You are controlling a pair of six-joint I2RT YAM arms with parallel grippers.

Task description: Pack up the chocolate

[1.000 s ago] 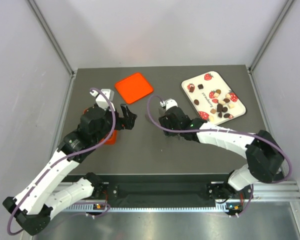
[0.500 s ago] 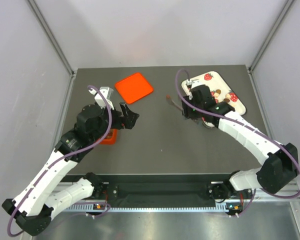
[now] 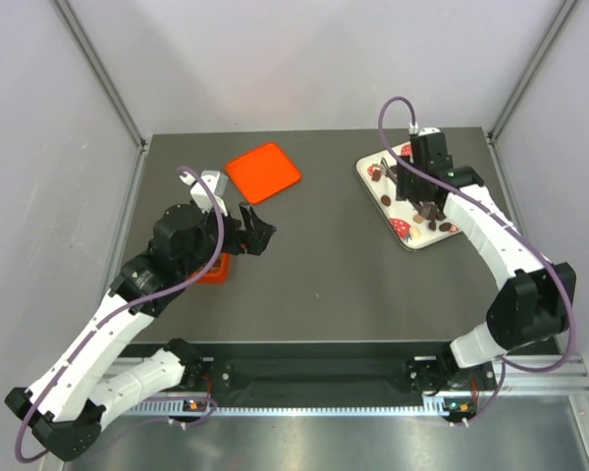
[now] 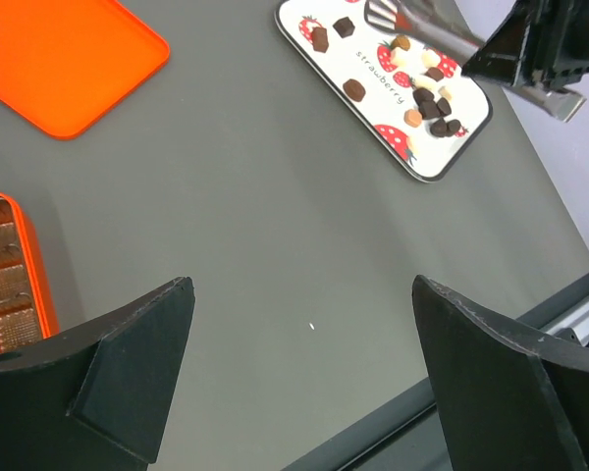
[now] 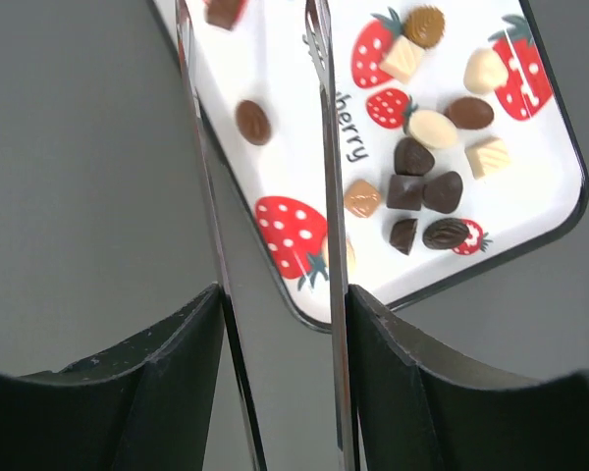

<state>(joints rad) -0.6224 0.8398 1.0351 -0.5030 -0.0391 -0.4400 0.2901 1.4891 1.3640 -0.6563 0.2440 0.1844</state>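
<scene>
A dark grey worktop (image 3: 324, 285) carries a white rectangular tray with rounded corners and red strawberry prints (image 5: 275, 172), which sits near the far right corner, close to the worktop's right edge. The chocolate (image 5: 405, 191), small dark brown and pale cream pieces, lies on this tray, most of it bunched toward one end and a few pieces scattered apart.

The right end effector (image 5: 247, 39) hangs over the tray. The two thin arms of the metal tongs it grips are spread, with nothing between them, and one runs along the tray's long rim.

A flat orange-red square lid (image 3: 263, 171) lies well left of the tray, across a wide stretch of bare worktop. An orange-red plastic box with square compartments (image 4: 34, 265) sits farther left of the tray and nearer the arm bases.

The left end effector (image 4: 304, 324) is spread wide and empty, between box and tray.
</scene>
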